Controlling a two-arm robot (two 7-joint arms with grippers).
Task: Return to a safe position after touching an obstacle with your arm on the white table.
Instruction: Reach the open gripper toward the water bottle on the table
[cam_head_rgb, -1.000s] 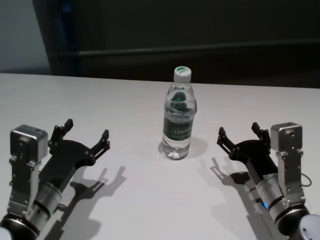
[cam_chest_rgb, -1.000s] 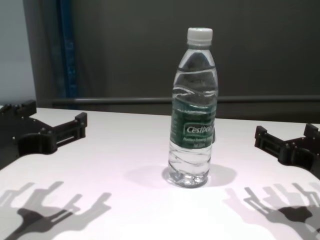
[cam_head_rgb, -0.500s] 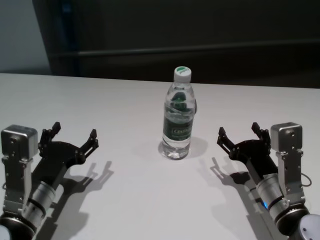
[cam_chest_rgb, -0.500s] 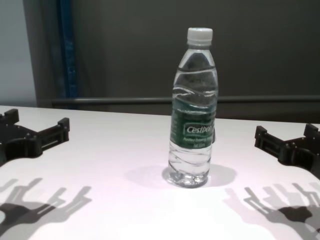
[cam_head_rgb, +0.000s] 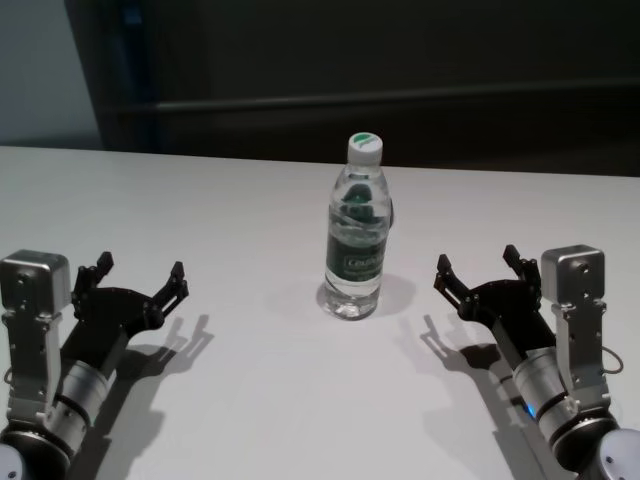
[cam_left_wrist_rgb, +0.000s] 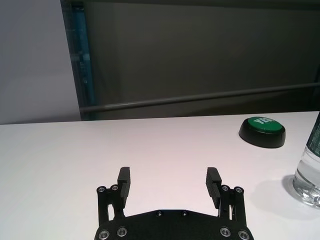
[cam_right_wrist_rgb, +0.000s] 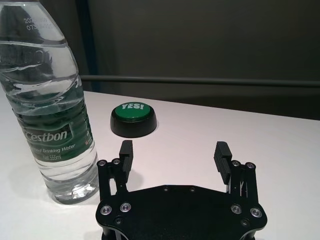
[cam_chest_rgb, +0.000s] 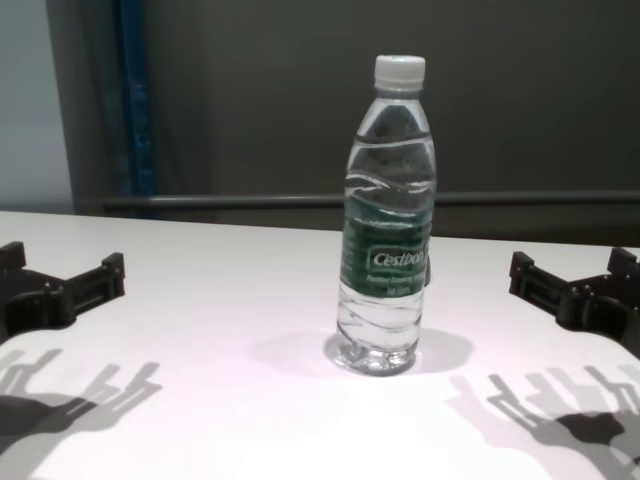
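Nearest to you, down at seven o'clock in the head view, your left gripper hovers low over the white table, fingers spread wide with nothing between them; its shadow lies on the tabletop just under it. Over at five o'clock sits your right gripper, also spread wide and holding nothing, hanging just above the surface.

Look through the left wrist view: two black fingers stand well apart, bare white table between them. The right wrist view gives the same picture, with the fingertips wide apart and empty.

Move out to the centre of the table and you have the obstacle, the clear water bottle with white cap and dark green Cestbon label. It stands upright between the two grippers, touching neither, nearer to the right one and well apart from the left.

Farther out, at twelve o'clock behind the bottle, the right wrist view shows a dark dome button with a green top marked YES, resting on the table.
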